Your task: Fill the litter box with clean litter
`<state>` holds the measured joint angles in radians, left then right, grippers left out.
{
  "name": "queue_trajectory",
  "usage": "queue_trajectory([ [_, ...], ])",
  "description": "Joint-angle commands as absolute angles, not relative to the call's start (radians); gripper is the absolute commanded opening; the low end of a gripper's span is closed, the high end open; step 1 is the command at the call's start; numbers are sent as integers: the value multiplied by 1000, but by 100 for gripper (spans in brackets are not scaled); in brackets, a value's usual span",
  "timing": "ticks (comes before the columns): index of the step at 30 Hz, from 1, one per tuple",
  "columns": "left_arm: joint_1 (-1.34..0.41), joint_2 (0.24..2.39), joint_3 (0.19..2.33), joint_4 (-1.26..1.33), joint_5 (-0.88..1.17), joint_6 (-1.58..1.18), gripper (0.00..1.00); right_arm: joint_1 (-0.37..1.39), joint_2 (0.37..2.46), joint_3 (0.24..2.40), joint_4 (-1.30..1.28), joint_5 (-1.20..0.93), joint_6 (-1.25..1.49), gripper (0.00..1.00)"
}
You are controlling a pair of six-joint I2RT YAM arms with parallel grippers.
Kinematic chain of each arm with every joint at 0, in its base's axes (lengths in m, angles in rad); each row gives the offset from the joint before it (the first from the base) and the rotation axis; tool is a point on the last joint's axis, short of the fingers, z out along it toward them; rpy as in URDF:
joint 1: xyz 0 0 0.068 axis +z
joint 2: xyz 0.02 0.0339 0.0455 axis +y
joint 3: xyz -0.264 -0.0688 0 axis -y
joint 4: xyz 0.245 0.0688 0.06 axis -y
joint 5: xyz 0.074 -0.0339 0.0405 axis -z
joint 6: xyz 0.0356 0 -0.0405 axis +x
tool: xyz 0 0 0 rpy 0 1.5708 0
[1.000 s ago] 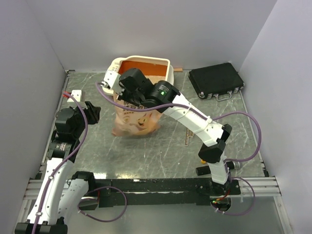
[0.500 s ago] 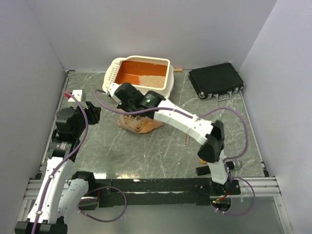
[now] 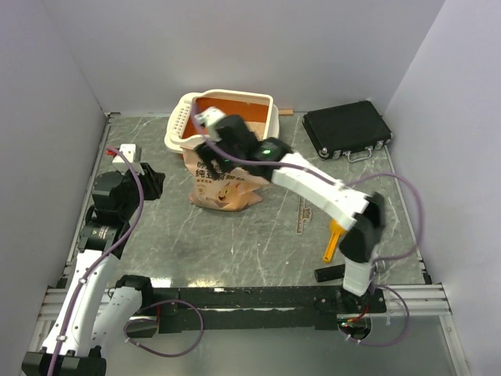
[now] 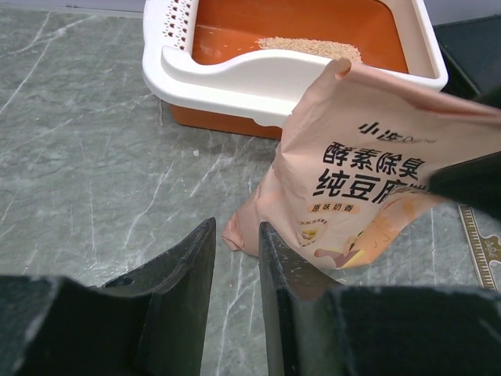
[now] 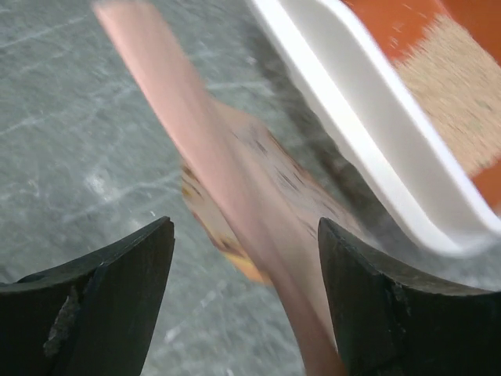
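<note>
Where the bench meets its far edge, left of the middle, the litter box is seen: an orange tray with a wide cream rim, slotted along its left short side. A thin patch of beige clean litter is spread against one inner wall, and most of the orange floor is left bare. A printed tan paper bag is stood upright just before the box. The right gripper is held wide apart, with the bag's top edge, badly blurred, passing between the fingers unclamped. The left gripper, near the left edge, is parted by a narrow gap and nothing is held. From overhead, the litter and the box's near rim are partly hidden by the right arm
</note>
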<state>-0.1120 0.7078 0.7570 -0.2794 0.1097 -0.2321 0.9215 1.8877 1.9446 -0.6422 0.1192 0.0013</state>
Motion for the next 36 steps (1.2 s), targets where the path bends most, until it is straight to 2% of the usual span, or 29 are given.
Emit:
queue_trajectory([
  [1,-115,713,773,-267,133,-253,34,841,1606,1765,-542,63,8,82],
  [5,-115,719,770,-262,156,-261,34,728,1389,1551,-493,86,8,83],
  [10,-115,733,772,-238,218,-268,34,600,1281,1339,-413,-23,-44,83],
  [16,-117,770,749,-166,454,-294,39,497,1342,1267,-356,-263,-193,86],
  [18,-115,801,749,-149,520,-313,42,462,1357,1223,-296,-429,-263,87],
  [21,-115,831,749,-141,558,-328,42,419,1414,1215,-227,-608,-349,87],
  [25,-118,831,741,-144,562,-328,43,408,1526,1284,-264,-771,-501,87],
  [36,-143,810,744,-161,526,-305,43,429,1644,1302,-126,-900,-600,88],
])
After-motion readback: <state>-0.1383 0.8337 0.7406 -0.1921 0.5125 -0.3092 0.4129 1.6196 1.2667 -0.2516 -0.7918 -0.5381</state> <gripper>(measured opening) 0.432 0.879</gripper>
